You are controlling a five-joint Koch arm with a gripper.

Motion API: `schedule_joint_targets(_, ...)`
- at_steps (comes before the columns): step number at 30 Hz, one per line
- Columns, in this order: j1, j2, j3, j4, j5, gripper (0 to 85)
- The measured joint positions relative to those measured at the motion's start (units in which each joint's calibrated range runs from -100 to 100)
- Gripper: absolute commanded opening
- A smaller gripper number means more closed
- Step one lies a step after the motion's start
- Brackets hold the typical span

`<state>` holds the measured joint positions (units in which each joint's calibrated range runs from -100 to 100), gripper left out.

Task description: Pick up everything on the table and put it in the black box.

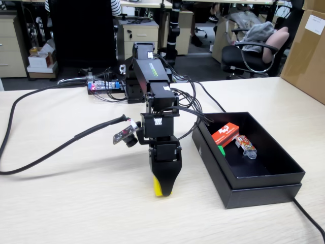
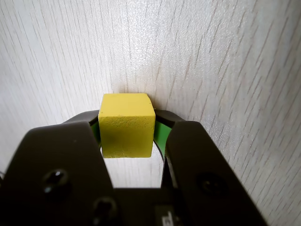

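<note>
My gripper (image 2: pixel 127 123) is shut on the yellow cube (image 2: pixel 127 131), with a jaw pressed on each side of it. In the fixed view the gripper (image 1: pixel 162 192) points down at the table (image 1: pixel 76 203), left of the black box (image 1: pixel 264 190), and a sliver of the yellow cube (image 1: pixel 158 187) shows at its tip. I cannot tell whether the cube rests on the table or is just above it. The red carton (image 1: pixel 225 134) lies in the box's far left corner, and a bit of the green cube (image 1: pixel 222 150) shows beside it.
A small colourful packet (image 1: pixel 246 146) lies in the box next to the carton. Black cables (image 1: pixel 40 152) run over the table left of the arm, and one (image 1: pixel 310 218) trails off at the right. A brown cardboard carton (image 1: pixel 307 51) stands at the far right.
</note>
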<state>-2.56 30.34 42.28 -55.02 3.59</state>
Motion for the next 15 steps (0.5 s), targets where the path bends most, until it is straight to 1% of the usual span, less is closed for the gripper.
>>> schedule_joint_targets(5,-0.1,-1.4,-0.2,-0.6,0.0,8.2)
schedule_joint_targets(8,0.2,-6.8,-0.5,-5.8,0.1,8.2)
schedule_joint_targets(9,0.9,-13.0,-1.6,-9.7,0.4,8.2)
schedule_joint_targets(10,1.3,-17.0,-3.3,-10.2,0.3,8.2)
schedule_joint_targets(11,3.3,-31.7,-12.4,-11.3,1.0,8.2)
schedule_joint_targets(13,3.8,-34.8,-13.7,-10.9,0.9,8.2)
schedule_joint_targets(15,5.7,-44.1,-21.5,-11.4,1.7,8.2)
